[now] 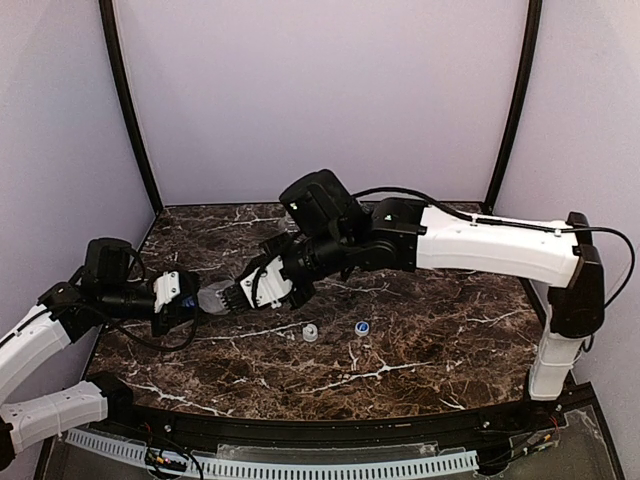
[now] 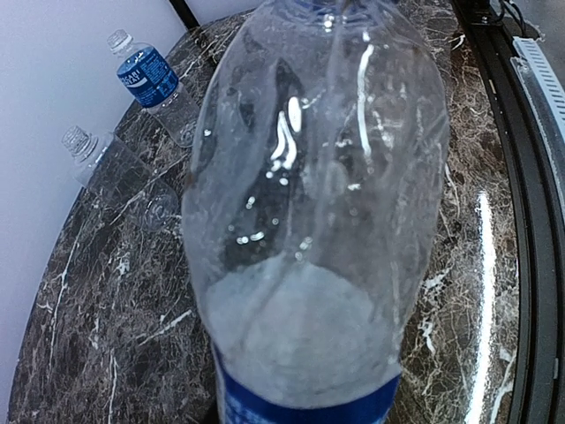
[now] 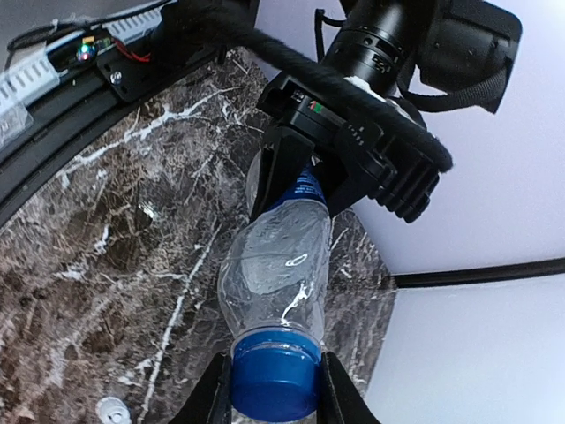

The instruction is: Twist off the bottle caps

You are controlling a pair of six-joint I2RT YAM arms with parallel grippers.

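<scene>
My left gripper (image 1: 193, 301) is shut on a clear bottle with a blue label (image 3: 276, 265), held tilted above the table. In the left wrist view the bottle (image 2: 318, 203) fills the frame and hides the fingers. My right gripper (image 3: 274, 390) is shut on its blue cap (image 3: 274, 375), one finger on each side, and the cap sits on the bottle's neck. A loose white cap (image 1: 310, 333) and a loose blue cap (image 1: 363, 327) lie on the marble table (image 1: 420, 350). The white cap also shows in the right wrist view (image 3: 113, 411).
Two more bottles lie at the table's back edge by the wall, both with open necks: one with a blue label (image 2: 148, 81) and one unlabelled (image 2: 110, 168). A black rail (image 1: 330, 430) runs along the table's front edge.
</scene>
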